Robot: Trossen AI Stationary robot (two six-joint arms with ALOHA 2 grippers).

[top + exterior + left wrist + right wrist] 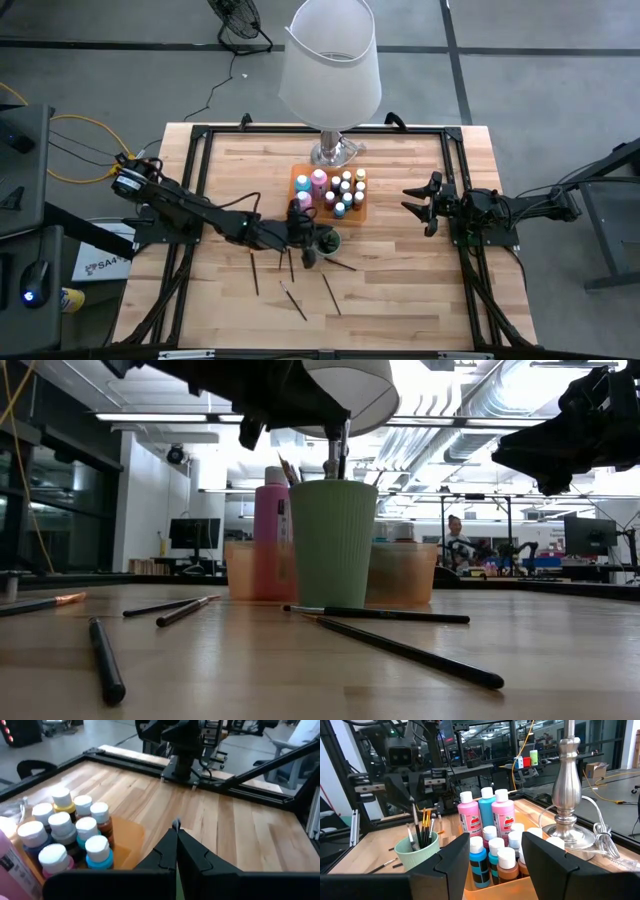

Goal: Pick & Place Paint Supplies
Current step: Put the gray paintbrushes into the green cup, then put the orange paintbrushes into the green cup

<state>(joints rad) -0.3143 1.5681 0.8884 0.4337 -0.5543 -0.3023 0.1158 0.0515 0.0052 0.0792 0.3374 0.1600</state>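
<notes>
Two arms: left hand (304,232) reaches low over the green cup (327,241), fingers pinched on a brush (414,816); right hand (425,204) hovers, fingers apart.

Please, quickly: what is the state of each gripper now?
Left gripper: closed on a thin brush, above the green cup.
Right gripper: open, empty, waiting at the table's right.

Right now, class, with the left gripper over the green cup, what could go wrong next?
1. The left gripper, shut on a brush above the cup, could knock the light cup over, spilling its brushes.
2. The tray stands close beside the cup, so a sideways swing might hit the bottles.
</notes>
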